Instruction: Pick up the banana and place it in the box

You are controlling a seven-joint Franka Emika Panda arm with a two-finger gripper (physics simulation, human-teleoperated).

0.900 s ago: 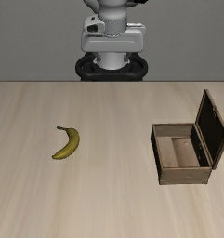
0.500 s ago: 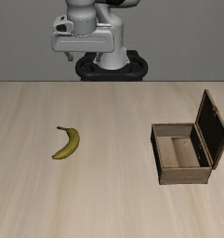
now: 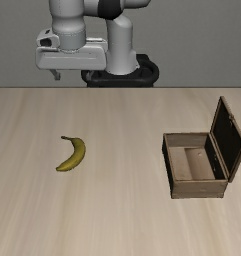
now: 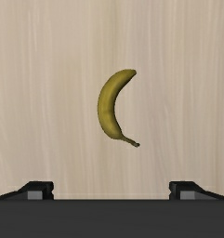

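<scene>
A yellow-green banana (image 3: 72, 154) lies on the light wooden table (image 3: 122, 120) toward the exterior view's left. My gripper (image 3: 55, 74) hangs high above the table's far edge, back from the banana, with its fingers pointing down. In the wrist view the banana (image 4: 116, 103) lies curved on the wood ahead of my open fingertips (image 4: 36, 189), well apart from them, and nothing is between the fingers. The brown wooden box (image 3: 198, 164) stands at the exterior view's right with its lid raised.
The box's dark-lined lid (image 3: 229, 136) stands upright on its right side. The robot's black base (image 3: 120, 71) sits at the table's far edge. Bare wood lies between the banana and the box.
My hand has swung from above the base toward the exterior view's left, ending over the banana's side of the table. Banana and box have stayed put.
</scene>
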